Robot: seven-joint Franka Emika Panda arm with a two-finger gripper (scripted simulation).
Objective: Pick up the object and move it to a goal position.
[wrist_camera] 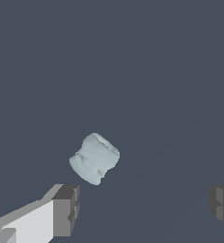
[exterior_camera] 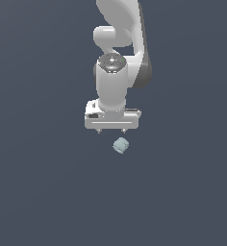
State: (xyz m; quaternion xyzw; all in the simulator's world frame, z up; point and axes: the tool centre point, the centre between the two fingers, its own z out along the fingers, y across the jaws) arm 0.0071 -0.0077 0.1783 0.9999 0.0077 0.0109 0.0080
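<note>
The object (exterior_camera: 120, 145) is a small pale blue-grey irregular piece with rounded ends, lying on the dark grey surface. In the exterior view my white gripper (exterior_camera: 111, 130) hangs just above and behind it, fingers spread wide, with nothing between them. In the wrist view the object (wrist_camera: 94, 158) lies ahead of the gap between my fingers, closer to one fingertip (wrist_camera: 66, 209) than to the other (wrist_camera: 222, 205). The gripper (wrist_camera: 143, 208) is open and empty and does not touch the object.
A flat dark grey surface (exterior_camera: 43, 192) fills both views. The white arm (exterior_camera: 116, 67) rises above the gripper toward the top of the exterior view.
</note>
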